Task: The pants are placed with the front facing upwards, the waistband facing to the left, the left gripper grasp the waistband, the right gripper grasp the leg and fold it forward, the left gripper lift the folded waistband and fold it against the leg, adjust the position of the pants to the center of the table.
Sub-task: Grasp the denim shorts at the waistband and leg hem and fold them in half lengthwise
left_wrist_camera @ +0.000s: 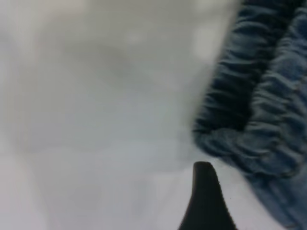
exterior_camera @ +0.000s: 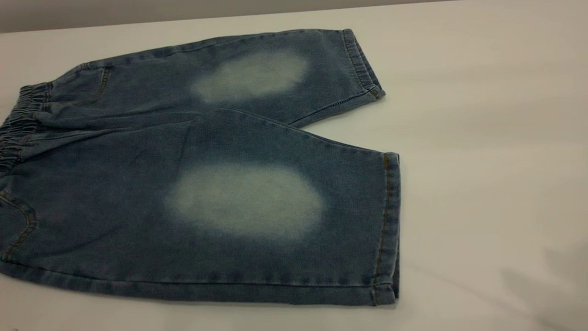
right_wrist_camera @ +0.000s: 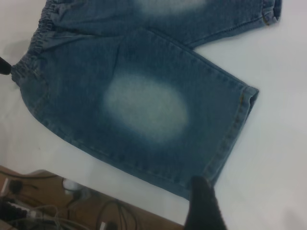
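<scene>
While the pants [exterior_camera: 202,184] lie flat toward the table's [exterior_camera: 482,138] left edge, soft limp denim suits pinching waistband [exterior_camera: 18,124] and hem; jaw states of left gripper [left_wrist_camera: 206,201] and right gripper [right_wrist_camera: 204,206] cannot be told.

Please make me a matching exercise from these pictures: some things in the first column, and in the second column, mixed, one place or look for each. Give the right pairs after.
Column one:
1. waistband
2. faded ovals
3. table
4. left end effector

Column two:
A. plain, whitish, under everything
B. pale, one on each leg
C. gathered, at the left end of the pants
D. dark fingertip just beside the waistband, seen from the left wrist

Pairs: 1-C, 2-B, 3-A, 4-D
</scene>
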`<action>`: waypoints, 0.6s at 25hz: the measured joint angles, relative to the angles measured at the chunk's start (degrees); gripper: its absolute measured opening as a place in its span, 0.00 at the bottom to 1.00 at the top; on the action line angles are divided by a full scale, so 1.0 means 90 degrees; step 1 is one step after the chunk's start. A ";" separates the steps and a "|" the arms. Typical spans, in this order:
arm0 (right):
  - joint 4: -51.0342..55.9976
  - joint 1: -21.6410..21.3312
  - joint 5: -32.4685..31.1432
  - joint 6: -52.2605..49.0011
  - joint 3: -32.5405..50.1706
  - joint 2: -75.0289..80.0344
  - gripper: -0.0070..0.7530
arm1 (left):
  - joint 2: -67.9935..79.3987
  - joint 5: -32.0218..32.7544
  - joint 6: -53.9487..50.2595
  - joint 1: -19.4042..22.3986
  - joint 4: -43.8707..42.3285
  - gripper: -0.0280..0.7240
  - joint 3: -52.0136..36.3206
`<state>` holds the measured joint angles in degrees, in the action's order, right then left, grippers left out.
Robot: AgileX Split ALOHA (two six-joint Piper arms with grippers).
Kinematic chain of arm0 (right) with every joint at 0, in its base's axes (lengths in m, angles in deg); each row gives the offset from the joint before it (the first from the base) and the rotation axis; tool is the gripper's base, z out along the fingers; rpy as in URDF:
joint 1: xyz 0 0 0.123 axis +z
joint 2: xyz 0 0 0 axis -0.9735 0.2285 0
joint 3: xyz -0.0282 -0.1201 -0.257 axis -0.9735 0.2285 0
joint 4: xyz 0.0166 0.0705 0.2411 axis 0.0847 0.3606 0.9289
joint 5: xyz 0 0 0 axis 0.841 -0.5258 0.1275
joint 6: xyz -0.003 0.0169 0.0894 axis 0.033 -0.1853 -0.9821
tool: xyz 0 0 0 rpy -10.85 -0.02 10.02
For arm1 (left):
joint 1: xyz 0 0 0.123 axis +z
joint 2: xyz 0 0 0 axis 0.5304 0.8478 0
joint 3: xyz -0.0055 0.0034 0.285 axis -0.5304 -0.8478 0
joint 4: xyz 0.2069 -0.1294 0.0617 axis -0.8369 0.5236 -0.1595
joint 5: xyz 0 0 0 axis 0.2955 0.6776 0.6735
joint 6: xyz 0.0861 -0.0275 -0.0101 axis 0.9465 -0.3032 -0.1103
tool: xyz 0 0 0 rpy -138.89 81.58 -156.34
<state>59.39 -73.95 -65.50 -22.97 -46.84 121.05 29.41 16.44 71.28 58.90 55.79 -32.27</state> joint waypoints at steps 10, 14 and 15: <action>0.0000 0.0000 0.0000 0.0008 0.0000 0.0000 0.54 | 0.0161 -0.0454 0.0024 0.0000 -0.0109 0.63 0.0000; 0.0000 0.0000 0.0000 0.0008 0.0000 0.0000 0.54 | 0.0441 -0.0456 0.0029 -0.0013 -0.0097 0.63 0.0000; 0.0000 0.0000 0.0000 0.0008 0.0000 0.0000 0.54 | 0.0477 -0.0515 0.0036 -0.0013 -0.0085 0.63 0.0000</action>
<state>59.39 -73.95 -65.50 -22.90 -46.84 121.05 33.70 11.80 71.61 58.78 55.02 -32.27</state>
